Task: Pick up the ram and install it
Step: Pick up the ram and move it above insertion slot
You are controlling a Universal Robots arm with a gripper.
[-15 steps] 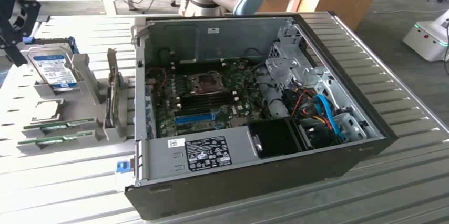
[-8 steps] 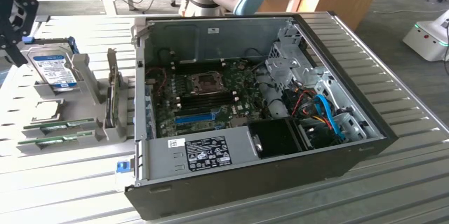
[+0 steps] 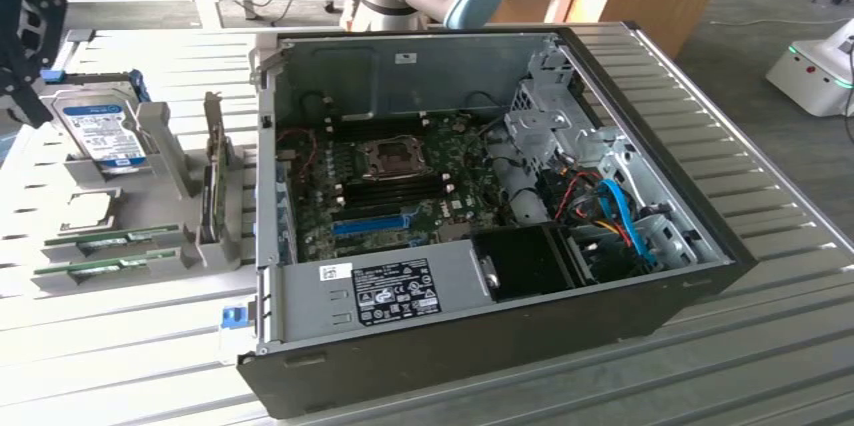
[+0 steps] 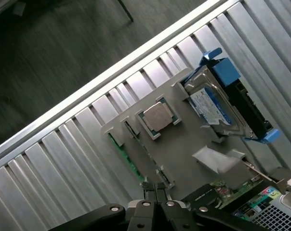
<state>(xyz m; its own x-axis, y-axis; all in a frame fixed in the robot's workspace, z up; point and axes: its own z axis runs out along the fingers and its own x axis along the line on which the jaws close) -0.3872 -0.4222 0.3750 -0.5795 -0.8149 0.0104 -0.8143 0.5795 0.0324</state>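
Exterior view | ram [image 3: 110, 240] seated in grey holder [image 3: 127, 280] at exterior view's left, second stick just beside, hard drive [image 3: 104, 136] behind | open case [image 3: 667, 246] close by to the right | wrist view: gripper [image 4: 155, 186] clenched, nothing grasped, above holder near ram | ram judged light, stiff, fragile: to be pinched mid-length across board, contacts avoided

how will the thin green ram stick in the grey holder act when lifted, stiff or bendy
The thin green ram stick is a flat board, so probably stiff. It looks slim beside the silver hard drive, so likely light. Slotted in the grey holder, it may bind if pushed sideways.
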